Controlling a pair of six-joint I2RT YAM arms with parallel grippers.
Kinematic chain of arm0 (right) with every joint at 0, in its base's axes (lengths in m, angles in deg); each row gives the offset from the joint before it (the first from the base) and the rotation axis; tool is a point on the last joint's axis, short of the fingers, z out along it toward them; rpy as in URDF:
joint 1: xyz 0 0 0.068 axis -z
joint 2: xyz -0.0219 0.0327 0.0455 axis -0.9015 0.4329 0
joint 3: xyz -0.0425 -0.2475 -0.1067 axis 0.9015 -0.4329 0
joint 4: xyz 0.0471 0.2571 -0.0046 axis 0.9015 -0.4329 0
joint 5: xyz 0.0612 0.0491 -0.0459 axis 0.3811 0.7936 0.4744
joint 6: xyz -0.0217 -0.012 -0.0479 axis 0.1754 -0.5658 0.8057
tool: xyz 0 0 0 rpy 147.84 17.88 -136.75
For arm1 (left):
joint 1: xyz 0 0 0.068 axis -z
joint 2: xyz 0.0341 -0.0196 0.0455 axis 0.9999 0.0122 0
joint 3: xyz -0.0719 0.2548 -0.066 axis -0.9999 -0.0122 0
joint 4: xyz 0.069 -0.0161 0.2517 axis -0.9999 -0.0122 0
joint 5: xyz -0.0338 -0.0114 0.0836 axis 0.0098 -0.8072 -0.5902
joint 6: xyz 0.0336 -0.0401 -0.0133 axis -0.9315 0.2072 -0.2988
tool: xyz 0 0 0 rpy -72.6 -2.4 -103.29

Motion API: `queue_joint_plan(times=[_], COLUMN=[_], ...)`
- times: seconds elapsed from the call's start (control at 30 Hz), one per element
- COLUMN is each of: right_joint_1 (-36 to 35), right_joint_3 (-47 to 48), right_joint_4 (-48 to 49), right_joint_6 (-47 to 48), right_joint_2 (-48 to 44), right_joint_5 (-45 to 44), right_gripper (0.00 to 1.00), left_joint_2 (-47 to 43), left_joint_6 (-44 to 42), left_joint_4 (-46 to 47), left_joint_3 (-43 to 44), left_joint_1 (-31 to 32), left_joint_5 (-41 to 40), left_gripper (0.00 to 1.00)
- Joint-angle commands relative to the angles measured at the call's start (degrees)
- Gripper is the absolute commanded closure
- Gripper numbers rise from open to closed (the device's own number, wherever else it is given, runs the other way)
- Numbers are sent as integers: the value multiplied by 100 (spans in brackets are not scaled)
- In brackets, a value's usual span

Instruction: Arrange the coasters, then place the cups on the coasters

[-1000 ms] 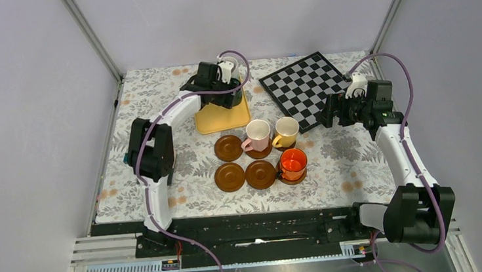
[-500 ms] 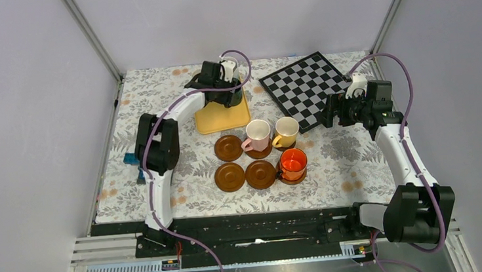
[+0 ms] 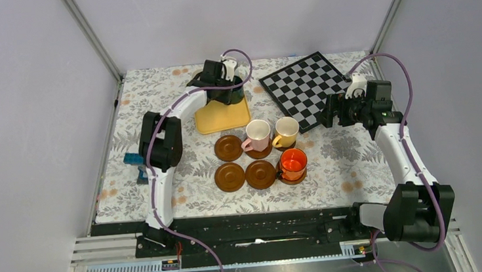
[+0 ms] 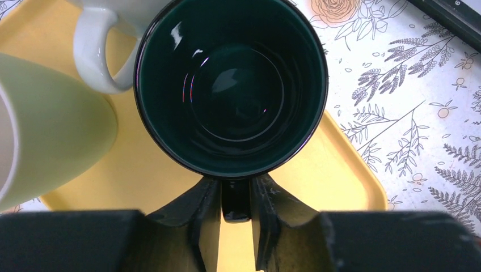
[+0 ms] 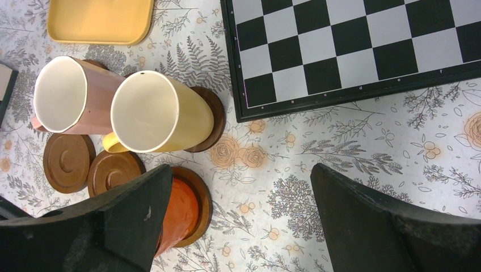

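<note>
Seen from the left wrist, my left gripper (image 4: 236, 209) is shut on the handle of the dark green cup (image 4: 232, 85), which stands on the yellow tray (image 4: 142, 170). Beside it on the tray are the white cup (image 4: 108, 34) and the pale green cup (image 4: 51, 124). From the top view, the pink cup (image 3: 257, 133), yellow cup (image 3: 286, 131) and orange cup (image 3: 293, 163) each sit on a coaster. Three coasters (image 3: 228, 147), (image 3: 229, 176), (image 3: 260, 174) are bare. My right gripper (image 5: 241, 175) hangs open above the cloth, right of the orange cup (image 5: 178, 209).
A black-and-white chessboard (image 3: 305, 87) lies at the back right, close to the yellow cup's coaster. A small blue object (image 3: 135, 160) sits by the left arm's elbow. The flowered cloth (image 3: 346, 160) covers the table between grey walls.
My left gripper's fingers have closed in on the dark green cup's handle, and the left arm's elbow has swung rightward. The right arm has stayed still.
</note>
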Motion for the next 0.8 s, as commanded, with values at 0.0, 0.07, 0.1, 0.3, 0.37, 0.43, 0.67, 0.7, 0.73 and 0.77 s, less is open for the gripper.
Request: queue_joint_plan(times=[0.0,0.07,0.1,0.3,0.37,0.43,0.67,0.7,0.73,0.77], right_joint_1=[20,20,20,20,20,21,20,20,20,20], right_joint_3=[84,82,83,82,106,109,126,133,138,128], right_joint_4=[180,179,173,166,161,160,187,176,165,165], right_joint_6=[10,8,16,56,75,67,84,81,76,76], right_joint_2=[58,65,59,76,70,45,22,6,-7,-24], right_joint_5=[-21,-8,-11,13,-6,-2,19,17,37,51], right_gripper=[2,2,2,2,2,2,2,2,2,2], left_joint_2=[-23,-125,-195,-847,-1110,-1388,-2168,-2316,-2486,-2714], left_joint_6=[30,58,66,66,94,149,318,305,280,244], left_joint_4=[63,76,84,304,423,554,469,452,449,447], left_joint_3=[281,236,195,-283,-504,-724,-1198,-1302,-1445,-1605], left_joint_1=[-16,-39,-53,-84,-93,-114,-165,-165,-172,-180], left_joint_5=[-68,-90,-90,-75,-63,-28,277,281,282,278], left_gripper=[80,91,97,100,100,100,100,100,100,100])
